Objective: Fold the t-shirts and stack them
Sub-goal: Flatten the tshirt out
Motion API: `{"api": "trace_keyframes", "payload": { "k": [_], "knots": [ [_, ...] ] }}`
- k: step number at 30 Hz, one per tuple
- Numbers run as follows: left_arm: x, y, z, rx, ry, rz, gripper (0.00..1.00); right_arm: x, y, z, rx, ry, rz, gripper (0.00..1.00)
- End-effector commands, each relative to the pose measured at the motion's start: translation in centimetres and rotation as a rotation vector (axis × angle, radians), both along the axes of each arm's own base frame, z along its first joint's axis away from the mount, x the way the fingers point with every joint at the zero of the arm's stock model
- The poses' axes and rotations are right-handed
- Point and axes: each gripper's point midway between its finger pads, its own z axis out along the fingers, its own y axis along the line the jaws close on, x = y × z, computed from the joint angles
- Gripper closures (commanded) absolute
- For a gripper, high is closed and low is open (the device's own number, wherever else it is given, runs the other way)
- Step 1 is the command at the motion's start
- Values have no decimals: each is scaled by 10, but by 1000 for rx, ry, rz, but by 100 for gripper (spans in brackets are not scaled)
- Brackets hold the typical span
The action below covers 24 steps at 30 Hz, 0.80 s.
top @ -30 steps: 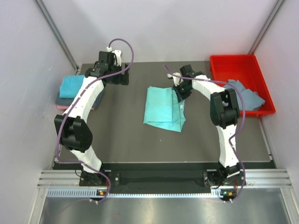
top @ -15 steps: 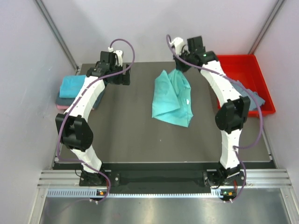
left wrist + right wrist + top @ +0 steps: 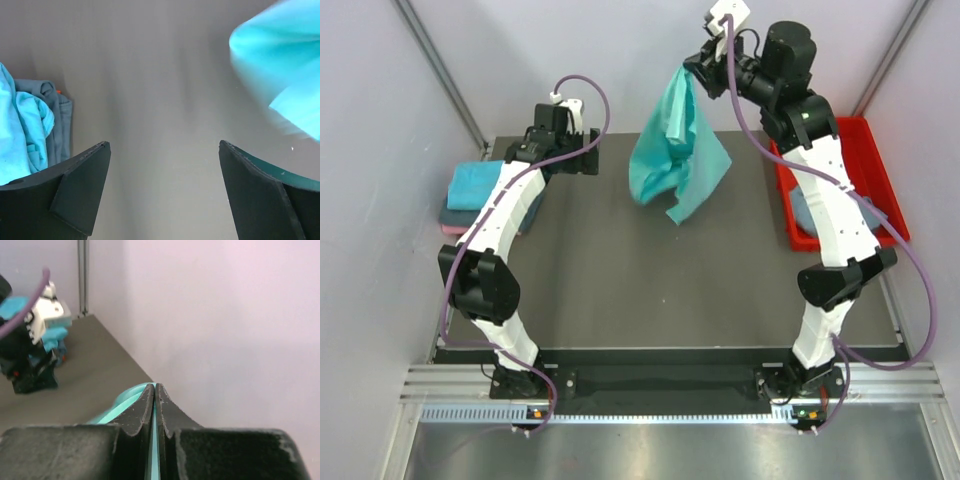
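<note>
Right gripper pinches the teal t-shirt aloft (hanging crumpled).

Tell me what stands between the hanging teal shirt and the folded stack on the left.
The left gripper, jaws open, sits on that line, close beside the folded stack. The right gripper holds the teal shirt hanging above the table.

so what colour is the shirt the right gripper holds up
The t-shirt is teal, clearest in the top external view.

Dark grey tabletop enclosed by pale lilac-white walls at back & sides; alu. posts in rear corners, metal rail along near edge; even, diffuse light
</note>
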Motion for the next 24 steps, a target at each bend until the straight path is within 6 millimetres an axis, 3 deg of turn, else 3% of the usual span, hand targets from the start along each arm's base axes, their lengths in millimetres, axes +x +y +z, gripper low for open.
{"api": "trace_keyframes", "payload": {
  "k": [1, 6, 9, 10, 11, 13, 16, 17, 21, 24],
  "knots": [
    [3, 2, 44, -11, -129, 18, 6, -31, 5, 72, 152, -147, 76, 100],
    [-2, 1, 40, -20, -116, 14, 6, -27, 10, 57, 121, -120, 84, 100],
    [-7, -6, 31, -45, -83, -14, 6, -13, 3, 10, 18, -58, 41, 100],
    [-9, -11, 27, -66, -67, -40, 6, -2, 2, -36, -38, 20, 27, 100],
    [-12, -15, 22, -77, -48, -54, 7, -1, -5, -41, -55, 3, 12, 100],
    [-24, -23, 1, -108, 24, -84, 8, 15, -22, -89, -92, 93, -36, 100],
    [-44, -27, -37, -107, 138, -111, 11, 36, -43, -123, -71, 204, -101, 100],
    [-53, -25, -58, -88, 192, -117, 11, 48, -56, -135, -62, 243, -132, 100],
    [-71, -16, -112, 39, 308, -196, 12, 68, -79, -146, -22, 290, -194, 100],
    [-76, -14, -139, 66, 369, -198, 14, 81, -98, -149, -35, 278, -261, 100]
  ]
}}
